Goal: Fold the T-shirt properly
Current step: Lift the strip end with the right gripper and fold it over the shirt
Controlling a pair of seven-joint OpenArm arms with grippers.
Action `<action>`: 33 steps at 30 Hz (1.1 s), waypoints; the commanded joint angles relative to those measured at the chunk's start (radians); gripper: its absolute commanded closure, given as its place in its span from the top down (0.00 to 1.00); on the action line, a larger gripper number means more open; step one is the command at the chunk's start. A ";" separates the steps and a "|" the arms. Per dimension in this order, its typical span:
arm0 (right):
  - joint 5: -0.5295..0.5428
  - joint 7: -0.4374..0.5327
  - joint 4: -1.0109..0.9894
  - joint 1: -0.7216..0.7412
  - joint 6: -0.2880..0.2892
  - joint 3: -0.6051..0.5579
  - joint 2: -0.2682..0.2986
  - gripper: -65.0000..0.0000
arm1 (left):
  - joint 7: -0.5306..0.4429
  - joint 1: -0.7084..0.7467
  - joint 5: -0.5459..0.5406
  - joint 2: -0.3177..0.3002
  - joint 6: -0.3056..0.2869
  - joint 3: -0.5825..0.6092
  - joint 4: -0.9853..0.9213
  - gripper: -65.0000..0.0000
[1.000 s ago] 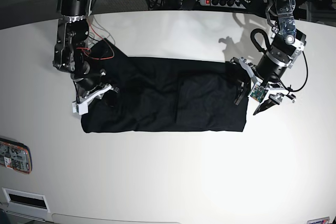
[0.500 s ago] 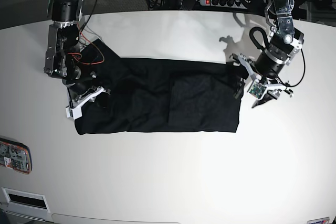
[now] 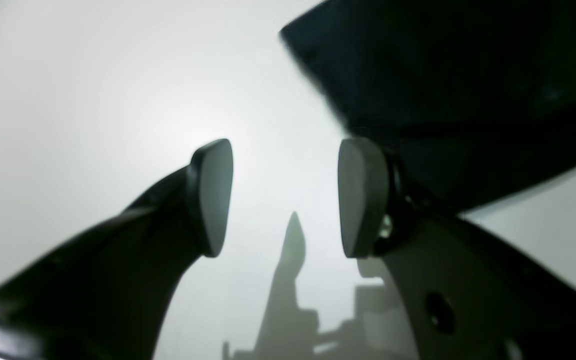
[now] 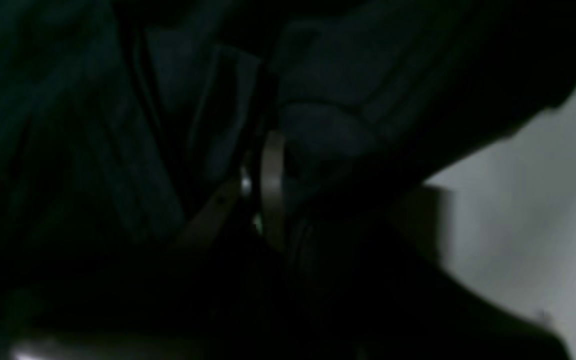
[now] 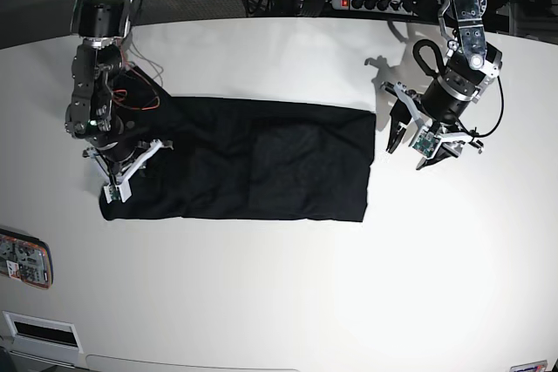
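Currently, the T-shirt (image 5: 253, 163) lies on the white counter (image 5: 279, 302) as a long black band, which you can judge to be a lengthwise fold already made; no sleeves show. The left gripper (image 5: 417, 138) hangs just beside the band's edge, clear of the cloth, its jaws spread with only bare counter between them. The right gripper (image 5: 122, 172) sits at the opposite end with its jaws pressed together, pinching the T-shirt there. You should judge the crosswise folds, which shorten the band into a compact rectangle, as not yet done.
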 commanded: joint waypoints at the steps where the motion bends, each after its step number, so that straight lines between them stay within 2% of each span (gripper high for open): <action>1: -0.031 -0.006 0.050 0.016 -0.005 0.005 0.013 0.00 | -0.023 -0.006 -0.013 -0.005 0.007 -0.001 0.016 0.47; 3: -0.089 -0.060 0.115 0.025 -0.005 0.001 0.005 0.00 | -0.023 -0.006 -0.013 -0.005 0.007 0.000 0.016 0.47; 8: -0.247 -0.140 0.251 0.065 -0.005 -0.010 -0.067 0.00 | -0.023 -0.006 -0.013 -0.005 0.007 0.003 0.016 0.47; 10: -0.314 -0.183 0.308 0.075 -0.005 -0.053 -0.104 0.00 | -0.023 -0.006 -0.013 -0.005 0.007 0.003 0.016 0.47; 13: -0.451 -0.263 0.406 0.080 -0.005 -0.177 -0.121 0.00 | -0.023 -0.007 -0.013 -0.005 0.007 0.003 0.014 0.47; 16: -0.612 -0.326 0.460 0.078 -0.005 -0.311 -0.179 0.00 | -0.023 -0.010 -0.013 -0.005 0.007 0.003 0.013 0.47; 21: -0.914 -0.335 0.452 0.080 -0.005 -0.513 -0.295 0.00 | -0.023 -0.013 -0.013 -0.007 0.007 0.005 0.008 0.47; 25: -1.094 -0.335 0.385 0.080 -0.005 -0.638 -0.375 0.00 | -0.023 -0.013 -0.013 -0.010 0.007 0.003 0.008 0.47; 27: -1.149 -0.339 0.320 0.080 -0.005 -0.694 -0.381 0.00 | -0.023 -0.013 -0.013 -0.010 0.007 -0.001 0.010 0.47; 29: -1.160 -0.339 0.268 0.080 -0.014 -0.734 -0.383 0.00 | -0.023 -0.010 -0.013 -0.011 0.007 -0.003 0.010 0.47; 33: -1.160 -0.332 0.168 0.082 -0.143 -0.811 -0.383 0.00 | -0.025 -0.007 -0.013 -0.013 0.007 -0.006 0.010 0.47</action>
